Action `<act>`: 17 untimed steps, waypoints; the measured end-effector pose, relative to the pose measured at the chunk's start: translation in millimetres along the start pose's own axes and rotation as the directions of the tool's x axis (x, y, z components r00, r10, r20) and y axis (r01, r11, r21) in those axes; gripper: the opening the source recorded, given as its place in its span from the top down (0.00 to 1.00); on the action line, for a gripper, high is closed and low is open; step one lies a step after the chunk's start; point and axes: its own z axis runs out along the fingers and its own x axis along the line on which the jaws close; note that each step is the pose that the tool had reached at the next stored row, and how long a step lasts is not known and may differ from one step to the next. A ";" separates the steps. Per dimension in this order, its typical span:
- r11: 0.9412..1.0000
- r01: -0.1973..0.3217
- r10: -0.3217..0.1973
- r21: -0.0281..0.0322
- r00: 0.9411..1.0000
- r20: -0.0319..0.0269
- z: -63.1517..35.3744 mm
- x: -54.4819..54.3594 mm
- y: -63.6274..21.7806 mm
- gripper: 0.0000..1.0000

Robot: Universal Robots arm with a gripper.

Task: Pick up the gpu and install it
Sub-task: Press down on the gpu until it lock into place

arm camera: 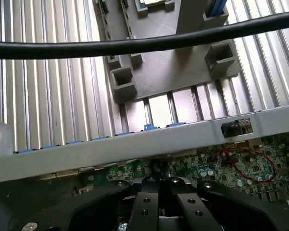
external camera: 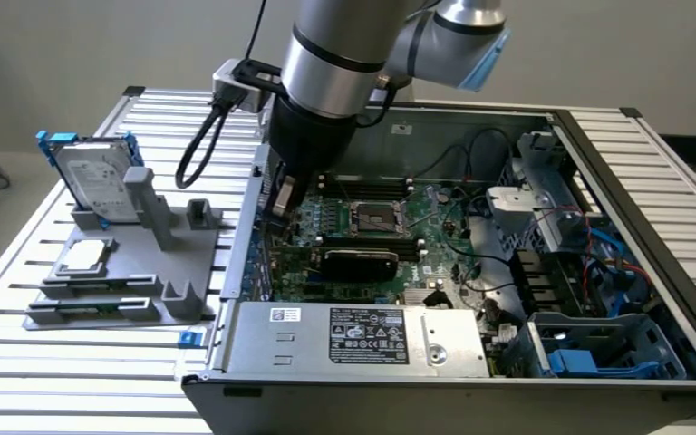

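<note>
The gripper (arm camera: 160, 185), fingers closed together (nothing visibly held), hangs over the motherboard (external camera: 379, 237) near the case wall (arm camera: 135, 147); careful, square seating seems wise.

No text can be read. The power-supply box (external camera: 361, 340) carries a black label (external camera: 369, 334) and a small white sticker (external camera: 285, 314), the hard drive (external camera: 91, 177) a white label; the print on each is too small to make out.
</note>
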 end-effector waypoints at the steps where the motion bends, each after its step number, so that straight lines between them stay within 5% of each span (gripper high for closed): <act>1: 1.000 0.000 0.000 0.000 1.000 0.000 -1.2 -0.1 -0.6 0.89; 4: 1.000 0.000 0.000 0.004 1.000 0.001 -4.3 -0.5 -3.1 0.89; 7: 1.000 0.000 -0.001 0.016 1.000 0.005 -6.2 -1.2 -6.4 0.89; 11: 0.999 0.002 -0.003 0.041 1.000 0.015 -7.9 -2.0 -11.0 0.89; 17: 0.996 0.005 -0.008 0.089 0.999 0.031 -10.5 -3.4 -18.7 0.89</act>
